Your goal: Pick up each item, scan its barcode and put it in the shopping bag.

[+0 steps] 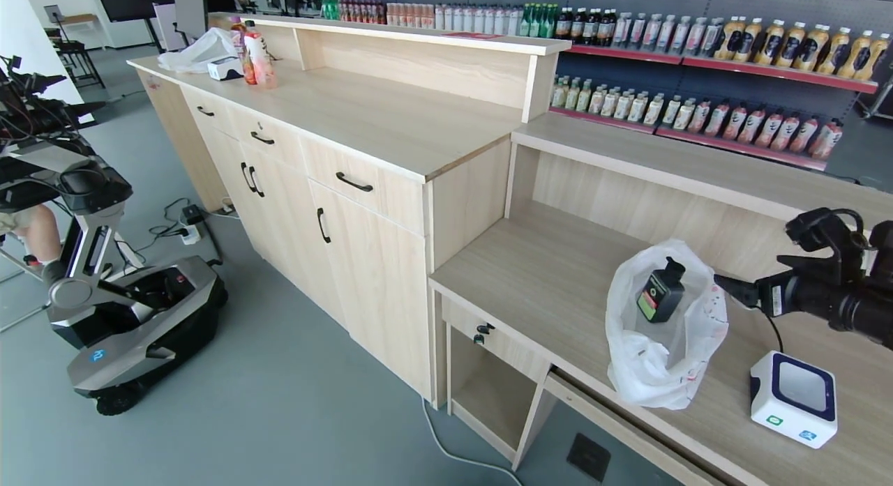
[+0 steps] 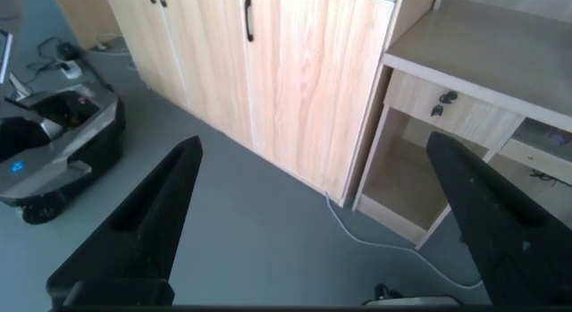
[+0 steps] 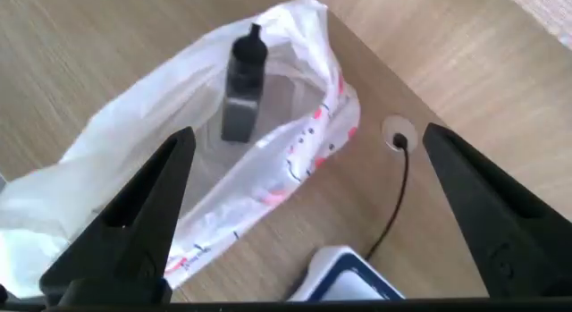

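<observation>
Room: a shop with a grey floor; shelves of drink bottles (image 1: pixel 698 33) line the back wall, well behind the shopping bag.
Desk: a low desk of pale wood (image 1: pixel 544 277) with the shopping bag resting on top, near its front edge.
Shopping bag: thin white plastic (image 1: pixel 663 360), crumpled, with its mouth gaping open and upward.
Black bottle: inside the shopping bag (image 1: pixel 661 294), standing in the open mouth and leaning a little, with a black cap and a green and red label.
Scanner: a small white box with a dark window on top (image 1: pixel 795 399), on the desk just beside the shopping bag; its black cable (image 3: pixel 393 205) runs to a hole in the desktop.
Right gripper: hanging above the shopping bag (image 3: pixel 308 138), its two dark fingers spread wide apart, with nothing between them and the bottle below.
Left gripper: well apart from the shopping bag, high over the grey floor (image 2: pixel 315 147) in front of the cupboard doors, its fingers spread wide and holding nothing.
Tall counter: pale wood with drawers and doors (image 1: pixel 363 116), rising beside the shopping bag's desk; at its far end, well away from the shopping bag, lie another white bag (image 1: pixel 199 50) and a couple of bottles (image 1: pixel 254 54).
Second robot: parked on the floor (image 1: pixel 125 319), far across the room from the shopping bag.
</observation>
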`<state>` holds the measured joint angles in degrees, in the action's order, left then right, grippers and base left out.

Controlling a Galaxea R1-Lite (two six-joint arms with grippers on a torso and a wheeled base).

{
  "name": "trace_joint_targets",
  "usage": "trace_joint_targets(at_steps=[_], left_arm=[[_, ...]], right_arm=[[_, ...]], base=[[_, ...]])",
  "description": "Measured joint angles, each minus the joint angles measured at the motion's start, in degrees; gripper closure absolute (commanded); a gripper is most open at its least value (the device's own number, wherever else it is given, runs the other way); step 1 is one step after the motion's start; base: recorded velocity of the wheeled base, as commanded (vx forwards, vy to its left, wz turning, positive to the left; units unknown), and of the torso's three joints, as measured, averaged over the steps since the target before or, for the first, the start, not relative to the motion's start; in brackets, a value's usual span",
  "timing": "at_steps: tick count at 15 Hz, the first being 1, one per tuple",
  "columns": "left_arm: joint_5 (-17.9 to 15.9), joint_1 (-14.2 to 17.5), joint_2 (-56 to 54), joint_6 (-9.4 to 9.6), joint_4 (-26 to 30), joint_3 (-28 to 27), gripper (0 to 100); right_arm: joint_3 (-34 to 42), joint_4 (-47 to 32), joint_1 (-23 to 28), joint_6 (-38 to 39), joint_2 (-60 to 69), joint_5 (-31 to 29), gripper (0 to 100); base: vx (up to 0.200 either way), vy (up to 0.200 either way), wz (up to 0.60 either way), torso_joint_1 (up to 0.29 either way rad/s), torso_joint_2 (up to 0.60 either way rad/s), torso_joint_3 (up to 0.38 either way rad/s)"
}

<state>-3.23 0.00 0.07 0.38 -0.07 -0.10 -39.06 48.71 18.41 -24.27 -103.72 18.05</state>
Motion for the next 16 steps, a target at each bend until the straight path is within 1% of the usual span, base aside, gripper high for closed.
trace_joint_targets(at_steps=[2, 3, 6, 7, 8, 10, 11, 13, 14, 16], left_arm=[[0.0, 0.0, 0.0, 0.02, 0.0, 0.0, 0], [0.0, 0.0, 0.0, 0.0, 0.1, 0.0, 0], [0.0, 0.0, 0.0, 0.0, 0.0, 0.0, 0], [0.0, 0.0, 0.0, 0.0, 0.0, 0.0, 0], [0.0, 0.0, 0.0, 0.0, 0.0, 0.0, 0], [0.0, 0.0, 0.0, 0.0, 0.1, 0.0, 0], [0.0, 0.0, 0.0, 0.02, 0.0, 0.0, 0], [0.0, 0.0, 0.0, 0.0, 0.0, 0.0, 0], [0.0, 0.0, 0.0, 0.0, 0.0, 0.0, 0], [0.0, 0.0, 0.0, 0.0, 0.0, 0.0, 0]], right_arm=[[3.6, -8.4, 9.2, -4.1, 8.0, -0.8, 0], [4.9, -10.7, 13.9, -5.9, 10.8, -0.7, 0], [7.2, -14.3, 27.3, -8.8, 15.8, 2.4, 0], [7.5, -14.4, 30.8, -8.6, 16.2, 3.3, 0], [7.6, -14.1, 33.0, -5.2, 15.7, 4.0, 0], [7.4, -12.6, 35.5, 3.4, 12.9, 4.5, 0], [7.3, -11.2, 36.1, 5.0, 11.1, 4.8, 0], [7.2, -6.6, 37.1, 6.3, 7.4, 5.6, 0], [7.0, -2.7, 37.4, 6.5, 4.9, 6.9, 0], [6.5, 5.7, 37.4, 5.4, -1.1, 11.6, 0]], base=[[0.0, 0.0, -0.6, -0.176, 0.35, 0.158], [0.0, 0.0, -0.6, -0.076, 0.15, 0.076], [0.0, 0.0, -0.6, -0.022, 0.03, 0.022], [0.0, 0.0, 0.0, 0.0, 0.0, 0.0], [0.0, 0.0, 0.0, 0.0, 0.0, 0.0], [0.0, 0.0, 0.0, 0.0, 0.0, 0.0], [0.0, 0.0, 0.0, 0.0, 0.0, 0.0], [0.0, 0.0, 0.0, 0.0, 0.0, 0.0], [0.0, 0.0, 0.0, 0.0, 0.0, 0.0], [0.0, 0.0, 0.0, 0.0, 0.0, 0.0]])
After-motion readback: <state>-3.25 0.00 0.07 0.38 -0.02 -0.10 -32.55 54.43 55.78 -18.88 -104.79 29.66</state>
